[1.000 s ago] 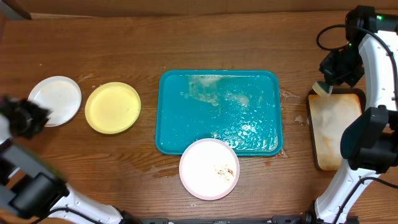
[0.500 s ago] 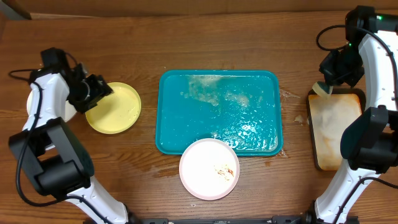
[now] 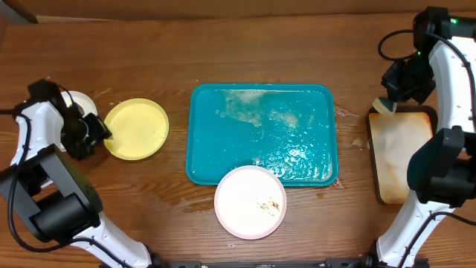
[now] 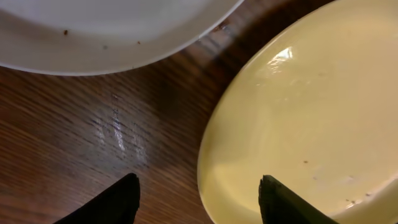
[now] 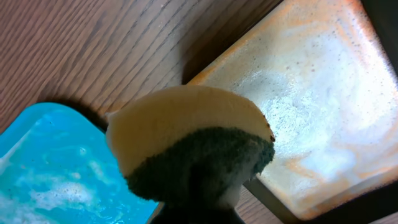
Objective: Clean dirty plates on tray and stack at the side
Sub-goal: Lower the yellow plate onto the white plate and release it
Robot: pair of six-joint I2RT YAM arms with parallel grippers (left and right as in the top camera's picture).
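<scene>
Currently my left gripper has its jaws spread across the left edge of the yellow plate. One fingertip is above bare table and the other is above the plate, with nothing pinched. Just left lies a speckled white plate, apart from the yellow one. The teal tray sits mid-table, wet, and a smeared white plate overlaps its near rim. Far right, my right gripper is clamped on a sponge above the far-left corner of the foamy tray.
</scene>
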